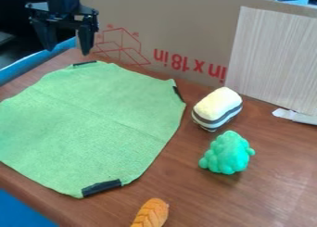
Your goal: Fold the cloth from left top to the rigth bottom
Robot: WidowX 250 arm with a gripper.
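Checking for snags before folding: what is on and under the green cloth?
On the green cloth, three black strips sit along the edge. It lies on the brown table; anything else beneath it is covered and cannot be seen.

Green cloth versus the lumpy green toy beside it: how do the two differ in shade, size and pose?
The cloth is a lighter, yellower green with black strips at its edge; the lumpy toy is one bluish green all over. The cloth covers far more of the table than the toy does. The cloth lies spread flat, unfolded, while the toy rises as a compact, knobbly lump. Both rest on the wooden table.
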